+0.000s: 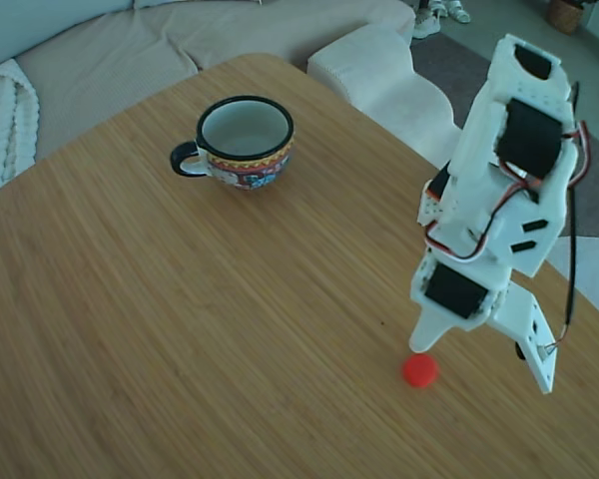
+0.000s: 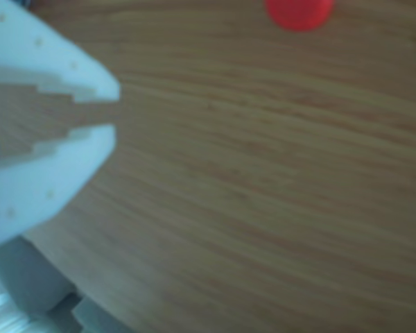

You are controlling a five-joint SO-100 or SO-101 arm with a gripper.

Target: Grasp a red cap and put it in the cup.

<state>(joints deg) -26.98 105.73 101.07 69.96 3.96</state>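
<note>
Wood table [image 1: 180, 329], beige sofa [image 1: 110, 50] behind. Cup [image 1: 244, 143] far left in fixed view, upright, handle left. Red cap [image 1: 419, 370] on table near front right, just below white gripper [image 1: 426, 344] tip. Other view: gripper [image 2: 114, 114] fingers slightly apart, nothing between; cap [image 2: 299, 12] well apart at top.

Wooden table [image 1: 180, 329] bearing cup [image 1: 244, 143], red cap [image 1: 418, 370]
</note>
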